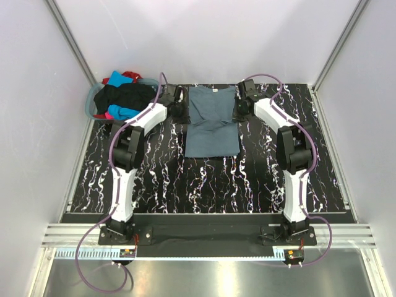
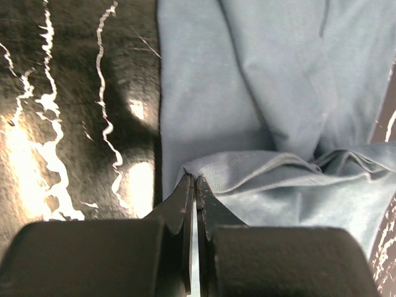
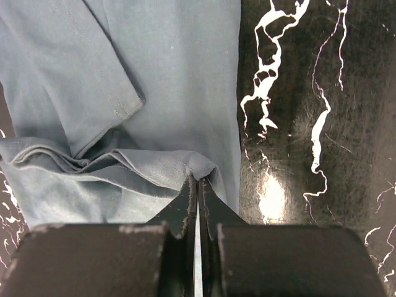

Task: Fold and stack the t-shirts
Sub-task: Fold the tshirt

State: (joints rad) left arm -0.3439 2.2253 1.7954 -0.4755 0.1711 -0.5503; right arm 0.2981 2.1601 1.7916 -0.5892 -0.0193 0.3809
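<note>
Left tool (image 2: 193, 180) is pressed together on a little ridge of cloth at one side edge of the slate blue-grey t-shirt (image 1: 212, 124), and the right tool (image 3: 197, 180) is doing the same pinch on the opposite edge. So both are nipping fabric, nothing spread. The tee lies flat on the tabletop (image 1: 260, 179) in the upper middle of the top view, right between the two arms, looking like it's partly folded. My worry: each pinch has only a thin bite of cloth, so a quick lift could let the fabric slide out of one side. If the arms don't travel together, the fold probably comes out skewed. There's also a bunched crease running across the shirt between the two pinches, and that could get pressed into the fold. What I can't work out is how many layers each tool actually has, since the tips cover that spot in both wrist views. Those views also crop most of the shirt. The other tees sit heaped in the laundry basket (image 1: 91, 105) at the upper left: I can make out black (image 1: 127, 96), turquoise (image 1: 120, 112) and red (image 1: 130, 75), but it's too tangled to count.
</note>
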